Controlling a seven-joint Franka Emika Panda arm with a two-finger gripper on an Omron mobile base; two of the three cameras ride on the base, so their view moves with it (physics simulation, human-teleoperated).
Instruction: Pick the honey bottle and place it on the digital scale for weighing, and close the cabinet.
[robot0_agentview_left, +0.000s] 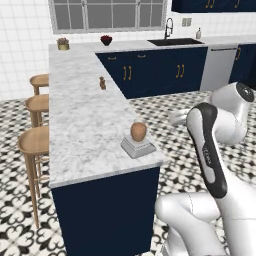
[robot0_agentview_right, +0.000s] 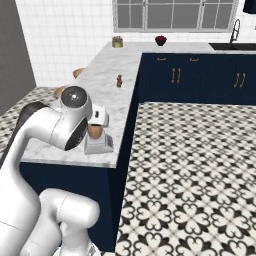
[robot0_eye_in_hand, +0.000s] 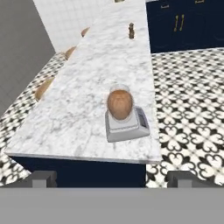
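Honey bottle (robot0_eye_in_hand: 120, 104) stands on the digital scale (robot0_eye_in_hand: 127, 127); gripper (robot0_eye_in_hand: 111, 178) apparently spread wide, empty.

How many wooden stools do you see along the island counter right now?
3, lined up on the far side of the marble counter from the robot: nearest stool, middle stool, farthest stool. More may be hidden behind the counter.
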